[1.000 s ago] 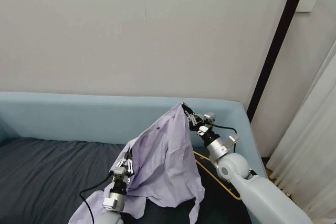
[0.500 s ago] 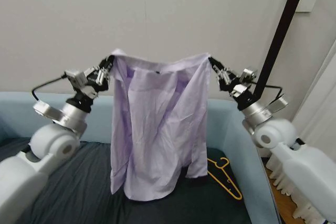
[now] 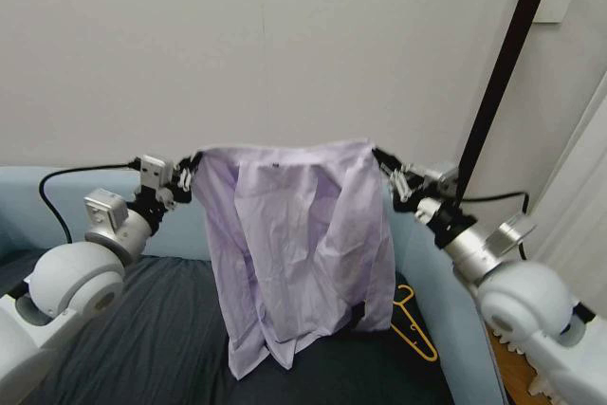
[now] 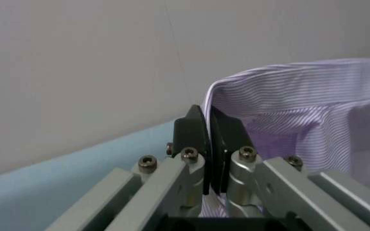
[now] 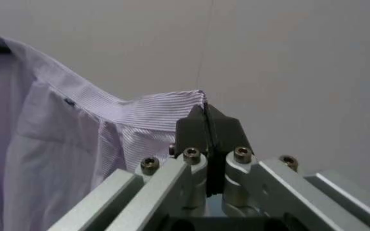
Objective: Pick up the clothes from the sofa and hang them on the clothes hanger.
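Observation:
A lilac striped shirt (image 3: pixel 299 244) hangs spread in the air above the sofa (image 3: pixel 57 201). My left gripper (image 3: pixel 193 163) is shut on its one top corner; the wrist view shows black pads pinching the shirt (image 4: pixel 300 101) edge at my left gripper (image 4: pixel 209 113). My right gripper (image 3: pixel 382 160) is shut on the other top corner, with the shirt (image 5: pixel 75 144) edge pinched at my right gripper (image 5: pixel 205 113). The shirt's hem dangles just above the dark seat cushion (image 3: pixel 142 339). A yellow clothes hanger (image 3: pixel 410 322) lies on the seat by the right armrest.
A dark upright pole (image 3: pixel 501 73) of a rack stands at the right against the wall. White curtains (image 3: pixel 579 196) hang at the far right. The sofa's light blue backrest runs behind the shirt, and its right armrest (image 3: pixel 446 301) lies under my right arm.
Both grippers lifted the shirt from the sofa and spread it wide; over the last half second they have lowered a little, and the shirt hangs flatter.

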{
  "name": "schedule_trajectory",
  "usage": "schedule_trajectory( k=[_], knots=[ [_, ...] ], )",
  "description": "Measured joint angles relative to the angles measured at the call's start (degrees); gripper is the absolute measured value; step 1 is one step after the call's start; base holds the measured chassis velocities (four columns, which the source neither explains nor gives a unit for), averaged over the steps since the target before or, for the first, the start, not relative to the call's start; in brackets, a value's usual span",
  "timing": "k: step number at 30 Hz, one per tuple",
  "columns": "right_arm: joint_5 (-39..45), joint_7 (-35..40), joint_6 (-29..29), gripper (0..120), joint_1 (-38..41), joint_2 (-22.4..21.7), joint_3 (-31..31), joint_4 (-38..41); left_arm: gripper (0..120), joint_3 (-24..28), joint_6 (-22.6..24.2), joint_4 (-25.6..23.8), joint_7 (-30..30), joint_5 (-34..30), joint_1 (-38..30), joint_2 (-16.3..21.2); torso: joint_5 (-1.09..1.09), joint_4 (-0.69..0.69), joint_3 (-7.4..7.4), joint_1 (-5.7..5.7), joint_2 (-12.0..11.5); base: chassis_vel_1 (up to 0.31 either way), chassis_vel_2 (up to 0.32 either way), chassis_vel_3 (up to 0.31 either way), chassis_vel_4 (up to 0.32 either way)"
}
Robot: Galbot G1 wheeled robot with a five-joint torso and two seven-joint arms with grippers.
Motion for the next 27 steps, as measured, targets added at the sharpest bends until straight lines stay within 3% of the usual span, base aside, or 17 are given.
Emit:
schedule_trajectory(
  k=[8,17,24,27],
  knots=[
    [-6.2,-0.8,3.3,0,-3.5,5.2,-3.2,-8.4,0,2.6,4.6,0.2,0.8,0.5,0.0,0.0,0.01,0.0,0.0,0.0,0.0,0.0,0.0,0.0,0.0],
    [-7.0,-2.9,9.4,0,-3.5,9.7,-4.8,-15.2,0,2.7,4.2,1.6,0.8,3.4,3.5,-2.4,-0.02,0.01,0.0,0.0,0.0,0.0,0.0,0.0,0.0],
    [-4.4,-2.2,7.1,21,-4.9,9.2,-4.0,-15.8,0,2.2,3.1,2.1,0.8,4.4,3.9,-2.6,0.0,0.02,0.0,0.0,0.0,0.0,0.0,0.0,0.0],
    [-0.9,1.4,-2.0,36,-7.6,7.6,-1.2,-17.1,0,2.6,2.7,3.0,1.0,5.3,3.2,-2.5,0.0,-0.01,0.0,0.0,0.0,0.0,0.0,0.0,0.0]
  ],
)
